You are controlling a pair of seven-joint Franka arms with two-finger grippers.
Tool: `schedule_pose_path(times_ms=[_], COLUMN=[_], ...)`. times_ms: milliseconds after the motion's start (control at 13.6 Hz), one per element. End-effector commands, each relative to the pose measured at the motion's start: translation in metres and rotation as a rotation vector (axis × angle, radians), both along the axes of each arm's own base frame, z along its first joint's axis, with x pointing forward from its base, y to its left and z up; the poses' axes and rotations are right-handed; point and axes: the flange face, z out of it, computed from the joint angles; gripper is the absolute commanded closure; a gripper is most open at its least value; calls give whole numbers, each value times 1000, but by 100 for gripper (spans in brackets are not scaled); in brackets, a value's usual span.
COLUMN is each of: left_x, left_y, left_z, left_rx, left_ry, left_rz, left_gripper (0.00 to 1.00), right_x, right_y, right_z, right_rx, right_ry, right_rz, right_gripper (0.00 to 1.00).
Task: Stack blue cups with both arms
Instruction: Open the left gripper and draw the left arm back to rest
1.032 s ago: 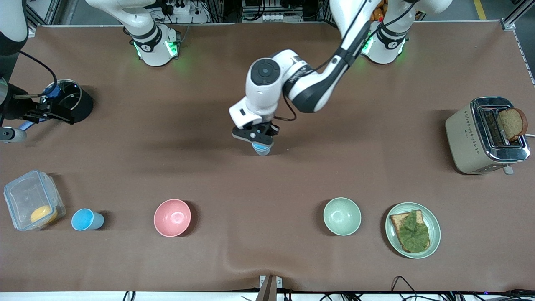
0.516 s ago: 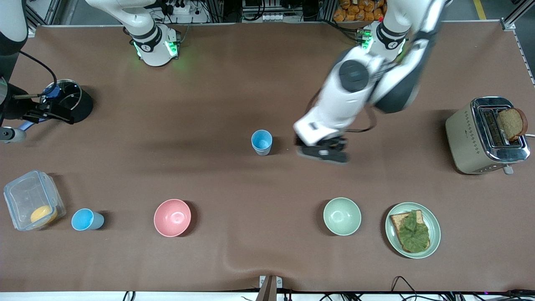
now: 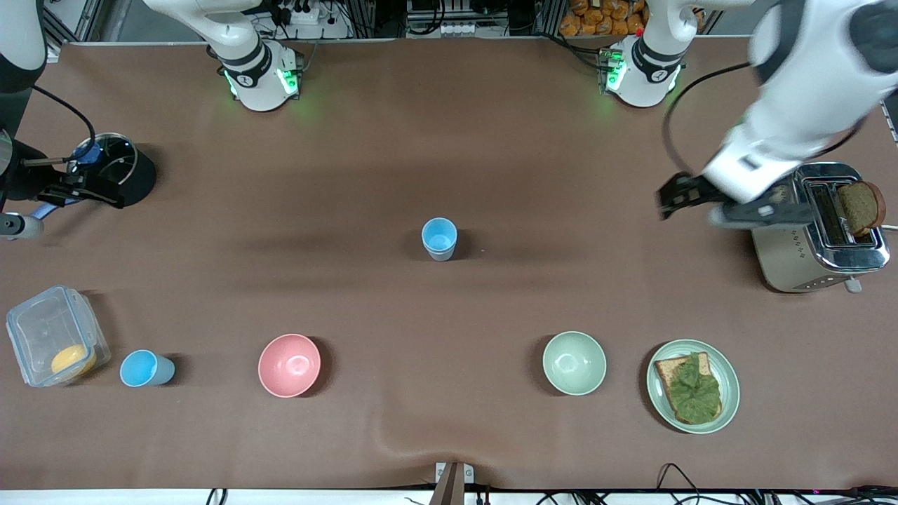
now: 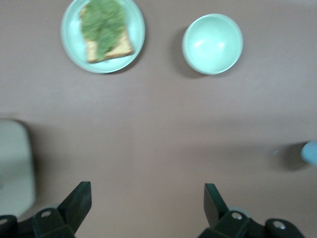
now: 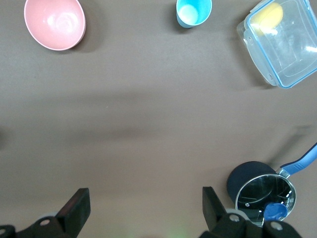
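Observation:
At the table's middle stands a blue cup (image 3: 439,238); a second rim line on it suggests one cup nested in another. It shows at the left wrist view's edge as the blue cup (image 4: 311,152). A brighter blue cup (image 3: 146,368) (image 5: 194,12) stands alone beside the clear container. My left gripper (image 3: 719,205) (image 4: 147,198) hangs open and empty over the table, just beside the toaster. The right gripper (image 3: 84,188) (image 5: 146,203) waits open and empty beside the dark pot, at the right arm's end of the table.
A pink bowl (image 3: 289,365) and a pale green bowl (image 3: 574,362) sit near the front. A plate of toast with lettuce (image 3: 693,386), a toaster (image 3: 817,228) holding bread, a clear container (image 3: 56,335) and a dark pot (image 3: 116,168) line the table's ends.
The left gripper opened and let go of the cup at the middle, then swung up and away toward the toaster. The right arm has not moved.

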Motion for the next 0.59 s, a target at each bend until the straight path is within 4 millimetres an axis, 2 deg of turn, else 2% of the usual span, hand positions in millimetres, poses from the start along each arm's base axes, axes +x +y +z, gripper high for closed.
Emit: schedule_pose_path(times_ms=[0,147,221,295,516], left_x=[-14,-28,-30,-30,-17], left_y=[56,93,105,110,109], left_z=[18,28,30,30,36], left_rx=[26,14,12,10,17], left_ry=[-8,42,48,50,53], left_rz=[15,75,92,102,106], left_gripper=[0,0,0,0,0], right_x=[-6,-6,-6,-6,-6], right_y=[-4,-4,-4,-4,-4], right_z=[6,5,5,6,6], right_rx=[-10,-10,-10,-10,-10], right_ry=[-4,-2,-2,-4,-4], right_rz=[7,7,7,7,7], right_gripper=[0,0,0,0,0])
